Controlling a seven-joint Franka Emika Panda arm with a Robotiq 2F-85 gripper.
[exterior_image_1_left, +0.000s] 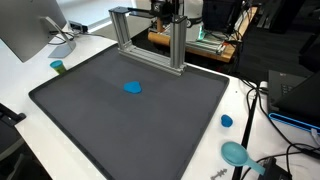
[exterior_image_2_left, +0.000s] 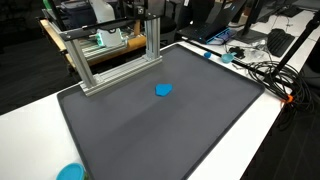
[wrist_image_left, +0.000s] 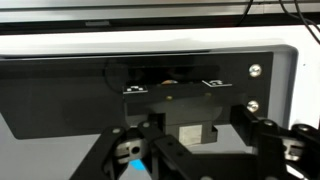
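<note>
The gripper (wrist_image_left: 195, 150) hangs near the frame (exterior_image_1_left: 150, 35), it seems, jaws partly apart and gripping nothing I can see; the blue piece (exterior_image_1_left: 132, 87) lies flat on the mat (exterior_image_1_left: 90, 120) before the frame, unobstructed for reaching

The blue object (exterior_image_1_left: 132, 87) is 1 small, flat, bright blue piece with a rounded, slightly irregular outline, too small in both exterior views to make out its finer shape or any marking. It lies flat and alone on the dark gray mat (exterior_image_1_left: 90, 120), near the middle of the mat and somewhat toward the side where the aluminium frame (exterior_image_1_left: 178, 50) stands, clearly apart from the frame's posts. In an exterior view the blue object (exterior_image_2_left: 164, 90) shows the same low, flat pose, with bare mat on every side.
</note>
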